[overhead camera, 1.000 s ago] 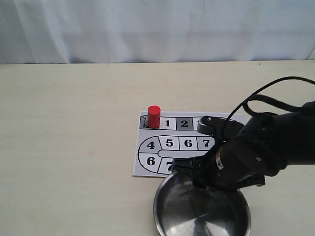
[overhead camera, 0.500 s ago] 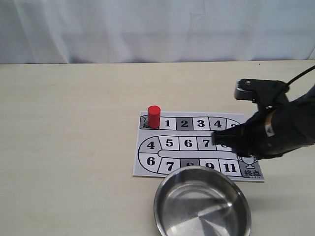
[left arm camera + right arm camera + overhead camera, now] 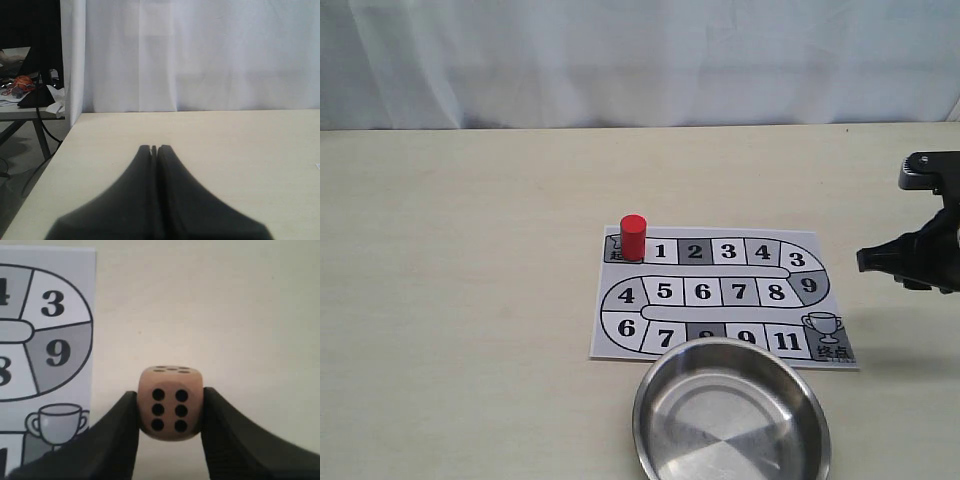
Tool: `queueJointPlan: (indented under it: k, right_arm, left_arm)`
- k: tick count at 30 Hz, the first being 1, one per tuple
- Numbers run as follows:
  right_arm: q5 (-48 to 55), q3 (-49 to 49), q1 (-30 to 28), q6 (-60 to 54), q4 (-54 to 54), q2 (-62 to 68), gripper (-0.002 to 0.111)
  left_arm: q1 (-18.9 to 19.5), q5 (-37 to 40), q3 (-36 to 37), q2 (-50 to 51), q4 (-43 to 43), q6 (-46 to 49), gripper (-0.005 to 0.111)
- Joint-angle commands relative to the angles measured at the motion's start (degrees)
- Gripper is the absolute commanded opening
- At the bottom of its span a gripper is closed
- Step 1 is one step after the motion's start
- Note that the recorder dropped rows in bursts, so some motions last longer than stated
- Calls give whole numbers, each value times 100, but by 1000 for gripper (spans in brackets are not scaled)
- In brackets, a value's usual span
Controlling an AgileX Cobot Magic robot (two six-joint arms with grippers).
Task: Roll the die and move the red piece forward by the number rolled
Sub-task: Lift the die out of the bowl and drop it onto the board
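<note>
The light-brown wooden die (image 3: 171, 403) sits clamped between the fingers of my right gripper (image 3: 170, 407), its six-dot face toward the wrist camera. In the exterior view that right gripper (image 3: 868, 260) hangs above the table just right of the board (image 3: 720, 295); the die is hidden there. The red piece (image 3: 633, 237) stands upright on the start square at the board's upper left corner. My left gripper (image 3: 154, 148) is shut with nothing in it, over bare table near the left edge, and is out of the exterior view.
A steel bowl (image 3: 731, 412) lies in front of the board, covering part of its bottom row. The board's end of track with 3, 9 and a trophy cup (image 3: 57, 422) shows in the right wrist view. A white curtain backs the table.
My right arm has pulled back from over the bowl to the right, past the board's right edge, uncovering the numbered squares. The red piece and bowl have not moved.
</note>
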Motion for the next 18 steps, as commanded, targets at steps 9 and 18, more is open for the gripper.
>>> queueJointPlan:
  k: [9, 18]
  right_arm:
    - [-1423, -2, 120, -478, 335, 821, 6]
    - [-1004, -460, 1327, -562, 557, 964, 91]
  left_arm:
    - [-1, -62, -30, -6, -10, -12, 0]
    - [-1, -52, -30, -6, -10, -12, 0]
